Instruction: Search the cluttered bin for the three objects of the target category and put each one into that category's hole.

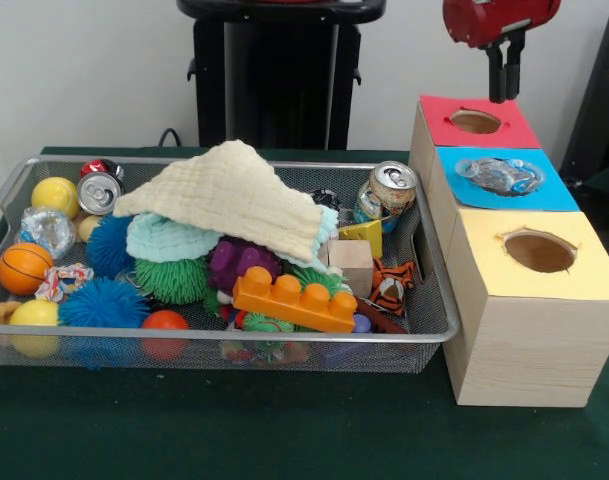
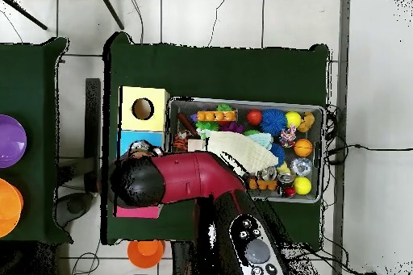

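Hovering with gripper (image 1: 504, 92) fingers together and empty over the red hole (image 1: 475, 121), risking crumpled plastic (image 1: 499, 176) jamming the blue hole (image 1: 501, 177).

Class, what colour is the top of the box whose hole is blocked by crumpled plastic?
Blue: the blue-topped box is the middle of three, with the crumpled plastic in its hole. Front view shows it best.

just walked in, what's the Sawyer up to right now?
It's sorting from the cluttered wire bin into the wooden box with three holes. The end effector hangs above the red-topped hole and carries nothing visible. Something crumpled and shiny sits on the blue-topped hole; the yellow-topped hole looks empty. The bin is full: two drink cans, balls, a cream cloth, an orange building block.
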{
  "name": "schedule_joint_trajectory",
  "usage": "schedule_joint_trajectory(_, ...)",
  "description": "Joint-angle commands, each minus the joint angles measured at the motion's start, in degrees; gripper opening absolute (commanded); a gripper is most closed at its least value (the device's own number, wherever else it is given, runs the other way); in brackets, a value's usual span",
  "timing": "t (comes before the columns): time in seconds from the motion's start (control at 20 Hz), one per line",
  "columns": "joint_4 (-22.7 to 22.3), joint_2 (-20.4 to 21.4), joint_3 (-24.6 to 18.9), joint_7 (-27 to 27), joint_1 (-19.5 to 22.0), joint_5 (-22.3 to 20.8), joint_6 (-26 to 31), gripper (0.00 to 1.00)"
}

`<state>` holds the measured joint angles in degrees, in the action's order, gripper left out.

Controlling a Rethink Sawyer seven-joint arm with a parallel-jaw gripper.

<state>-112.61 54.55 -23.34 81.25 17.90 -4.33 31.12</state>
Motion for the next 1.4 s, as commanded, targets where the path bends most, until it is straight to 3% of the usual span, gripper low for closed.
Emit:
schedule_joint_trajectory(0.05, 1.72, -2.61, 1.36, 2.54, 0.71, -3.48, 7.01, 0.00)
schedule_joint_trajectory(0.35, -0.62, -3.47, 0.29, 3.57, 1.14, -3.16, 1.38, 0.00)
schedule_joint_trajectory(0.7, -3.72, -3.59, -2.01, 4.44, 3.20, -3.42, -9.54, 0.00)
schedule_joint_trajectory(1.4, -3.27, -7.70, -0.81, 5.02, 2.28, -5.37, -15.93, 0.00)
